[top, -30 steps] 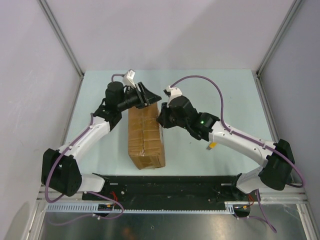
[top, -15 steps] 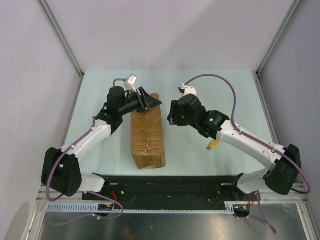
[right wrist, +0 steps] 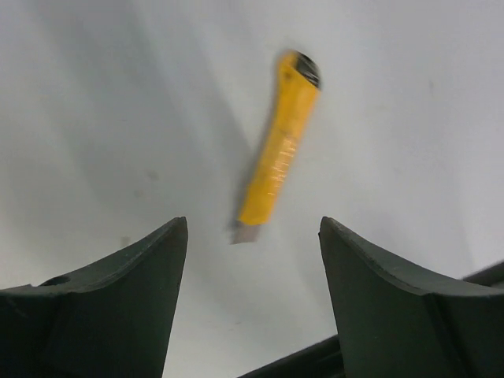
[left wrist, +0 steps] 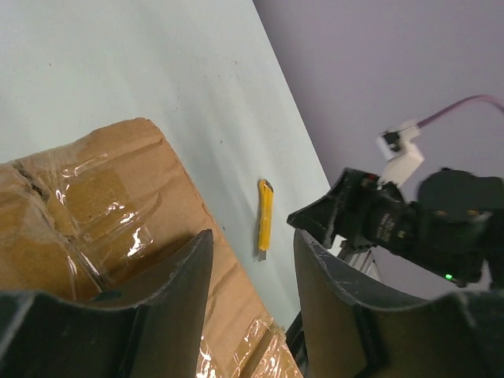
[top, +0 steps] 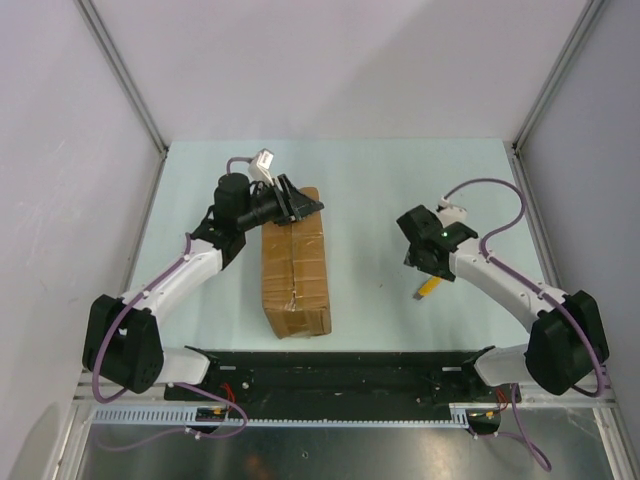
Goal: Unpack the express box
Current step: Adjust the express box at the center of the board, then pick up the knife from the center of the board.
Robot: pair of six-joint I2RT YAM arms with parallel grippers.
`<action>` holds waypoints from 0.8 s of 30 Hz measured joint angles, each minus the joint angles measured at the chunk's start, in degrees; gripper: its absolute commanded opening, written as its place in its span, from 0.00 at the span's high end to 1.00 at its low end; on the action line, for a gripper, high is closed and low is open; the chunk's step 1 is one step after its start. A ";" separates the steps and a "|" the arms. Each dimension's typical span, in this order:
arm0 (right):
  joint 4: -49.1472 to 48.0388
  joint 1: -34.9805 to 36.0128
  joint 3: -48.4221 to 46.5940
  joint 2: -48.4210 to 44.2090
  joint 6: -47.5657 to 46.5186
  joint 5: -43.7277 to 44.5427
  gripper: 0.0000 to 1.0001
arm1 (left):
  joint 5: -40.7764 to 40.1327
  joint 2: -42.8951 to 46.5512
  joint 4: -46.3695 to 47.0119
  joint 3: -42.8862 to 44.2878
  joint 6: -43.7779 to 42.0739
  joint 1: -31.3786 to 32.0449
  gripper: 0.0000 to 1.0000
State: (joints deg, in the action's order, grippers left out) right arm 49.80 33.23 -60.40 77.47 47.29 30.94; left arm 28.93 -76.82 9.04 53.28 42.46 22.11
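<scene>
The express box, a long brown taped carton, lies lengthwise in the middle of the table. My left gripper stands open at its far right corner. In the left wrist view one finger is over the express box's top and the other finger is past its side edge. My right gripper hangs open to the right, just above a yellow utility knife. In the right wrist view the knife lies ahead of the gripper, its short blade out, apart from both fingers.
The pale green table is bounded by grey walls and metal posts at the sides and back. A black rail with both arm bases runs along the near edge. The knife lies right of the box.
My right gripper has pulled away from the box's right side, swung right and toward the near edge over the knife, and opened. The box straightened slightly. The left arm has hardly moved.
</scene>
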 measured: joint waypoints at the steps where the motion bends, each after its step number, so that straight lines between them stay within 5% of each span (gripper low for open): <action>1: 0.17 -0.90 1.66 0.00 0.55 -0.17 0.28 | 0.04 0.00 0.00 0.00 0.00 0.00 0.48; 24: -14.95 -12.92 11.43 8.33 2.08 -7.52 0.45 | 0.17 1.60 -0.11 -1.01 -0.74 0.00 0.46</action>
State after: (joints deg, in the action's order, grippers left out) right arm 34.85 20.32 -48.97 85.80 49.36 23.42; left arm 29.10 -75.22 8.93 52.27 41.71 22.11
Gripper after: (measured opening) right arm 0.557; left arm 0.529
